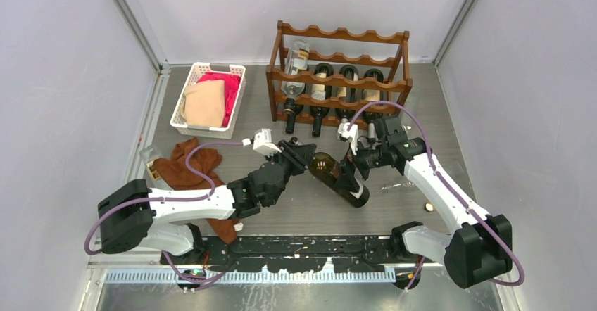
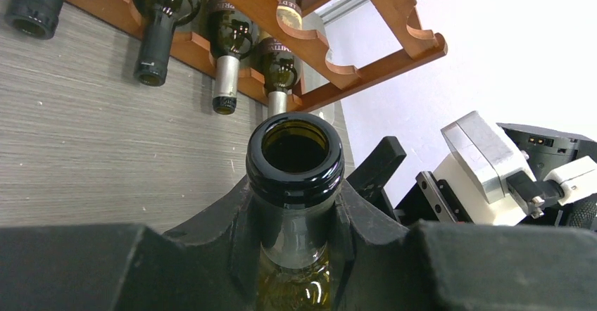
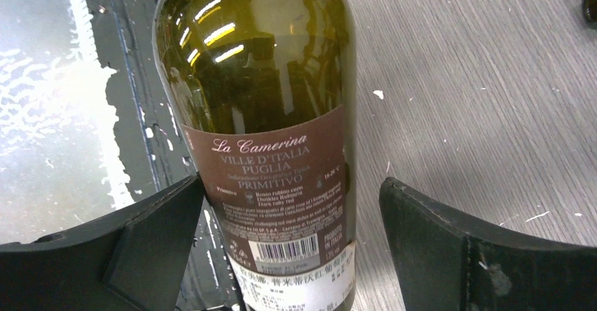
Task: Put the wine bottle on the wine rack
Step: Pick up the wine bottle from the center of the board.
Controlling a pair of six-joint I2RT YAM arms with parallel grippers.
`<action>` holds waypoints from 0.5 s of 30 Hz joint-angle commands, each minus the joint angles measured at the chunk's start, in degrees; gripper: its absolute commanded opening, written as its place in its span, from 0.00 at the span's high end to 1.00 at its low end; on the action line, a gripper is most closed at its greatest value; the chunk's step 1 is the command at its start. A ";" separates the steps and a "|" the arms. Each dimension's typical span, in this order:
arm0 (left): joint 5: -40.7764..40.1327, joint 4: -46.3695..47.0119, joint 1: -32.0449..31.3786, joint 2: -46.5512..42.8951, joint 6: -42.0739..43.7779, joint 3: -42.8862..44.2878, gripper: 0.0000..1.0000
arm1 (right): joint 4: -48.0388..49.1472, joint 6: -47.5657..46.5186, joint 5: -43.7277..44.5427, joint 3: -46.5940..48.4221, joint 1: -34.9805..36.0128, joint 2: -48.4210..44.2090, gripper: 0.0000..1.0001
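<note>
Left gripper (image 1: 301, 157) pinched on the neck of the wine bottle (image 3: 274, 114); right gripper (image 3: 292, 198) spread wide astride its body. Label: "La Camerina, Ville d'Italia, Puglia, Primitivo". Bottle over the desk (image 1: 436, 128) between the arms, apart from the wine rack (image 1: 331, 34) holding other bottles (image 1: 322, 89).

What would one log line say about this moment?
left jaws: shut on bottle neck | right jaws: open astride bottle body | bottle: not yet on rack
</note>
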 commanded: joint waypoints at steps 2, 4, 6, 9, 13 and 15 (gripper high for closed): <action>-3.20 12.02 -0.13 -0.94 -5.76 4.31 1.00 | 4.35 -2.41 0.83 -1.00 0.56 -0.73 0.00; -3.45 12.21 -0.15 -0.78 -5.64 4.79 1.00 | 4.41 -3.55 0.32 -1.58 1.09 -0.54 0.00; -3.62 12.67 -0.17 -0.63 -5.64 4.99 1.00 | 4.14 -4.29 0.06 -1.55 1.66 -0.17 0.00; -3.82 14.31 -0.13 -0.25 -6.04 4.65 1.00 | 3.36 -5.60 -0.48 -1.45 2.80 0.25 0.00; -4.21 15.93 -0.17 -0.09 -6.33 4.25 1.00 | 3.44 -6.77 0.81 -2.26 3.34 0.54 0.00; -4.21 16.37 -0.13 -0.13 -6.61 4.26 1.00 | 3.56 -6.90 1.57 -2.19 3.39 0.38 0.00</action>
